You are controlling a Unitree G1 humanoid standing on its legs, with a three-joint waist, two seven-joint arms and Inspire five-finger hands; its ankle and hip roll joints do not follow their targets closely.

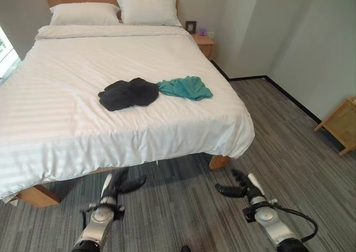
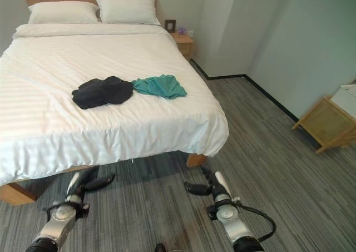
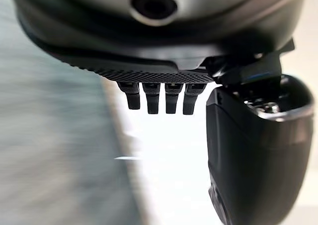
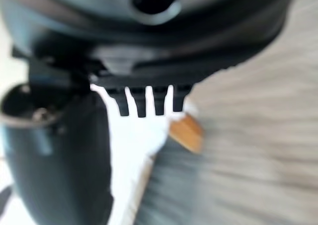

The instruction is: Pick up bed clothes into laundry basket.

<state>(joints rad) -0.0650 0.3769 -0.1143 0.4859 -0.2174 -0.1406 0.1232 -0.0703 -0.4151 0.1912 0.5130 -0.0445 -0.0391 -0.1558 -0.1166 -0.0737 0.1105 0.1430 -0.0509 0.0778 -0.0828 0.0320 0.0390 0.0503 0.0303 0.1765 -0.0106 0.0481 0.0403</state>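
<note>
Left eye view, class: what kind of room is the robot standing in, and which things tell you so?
Most likely a bedroom. A wide bed with white bedding and two pillows fills most of it, and a small wooden nightstand stands beside the headboard.

You have a crumpled black garment (image 1: 129,93) touching a teal garment (image 1: 185,88); both lie near the bed's (image 1: 67,124) foot edge.

soft matt cloth bedsheet (image 1: 111,124) on a smooth wooden bed frame (image 1: 36,195).
</note>
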